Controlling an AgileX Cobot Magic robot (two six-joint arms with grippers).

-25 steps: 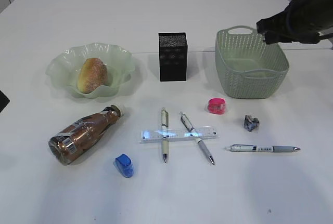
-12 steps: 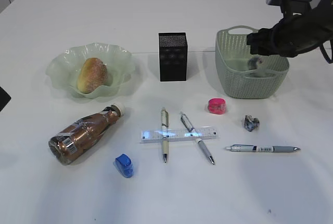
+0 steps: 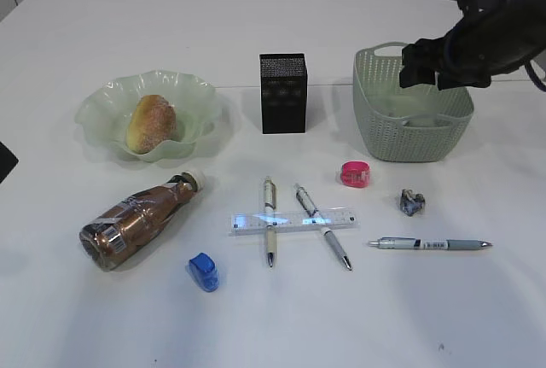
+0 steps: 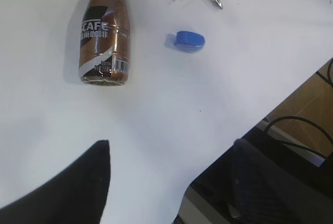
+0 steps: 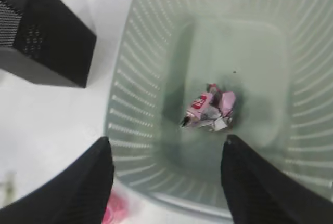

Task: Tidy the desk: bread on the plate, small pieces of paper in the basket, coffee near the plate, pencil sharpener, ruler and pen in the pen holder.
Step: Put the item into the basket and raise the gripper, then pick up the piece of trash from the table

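Three pens point(image 3: 270, 219) lie toward the near side of the desk point(image 3: 341, 325), two of them crossed under the clear ruler point(image 3: 293, 220) and the third point(image 3: 431, 244) alone to the right. A blue pencil sharpener point(image 3: 203, 271) sits nearest of all, just left of the pens, and the coffee point(image 3: 141, 219) lies on its side beyond it, its white cap pointing toward the plate point(image 3: 98, 112). In the left wrist view the same bottle and blue sharpener lie on the white top, and the left gripper point(image 4: 171, 182) hangs above the desk's near edge with its dark fingers spread wide and nothing between them. A little farther back, a pink sharpener point(image 3: 355, 173) rests just before the basket point(image 3: 384, 142), and a crumpled scrap of paper point(image 3: 412, 202) lies to its right. Beyond these, the bread point(image 3: 152, 122) lies in the wavy green plate on the left, the pen holder point(image 3: 283, 92) stands upright in the middle, and the basket stands on the right. The right gripper point(image 3: 433, 69) hovers over the basket, its fingers parted and empty. The right wrist view looks straight down past them at a crumpled pink and white paper point(image 5: 209, 112) lying on the basket's floor.
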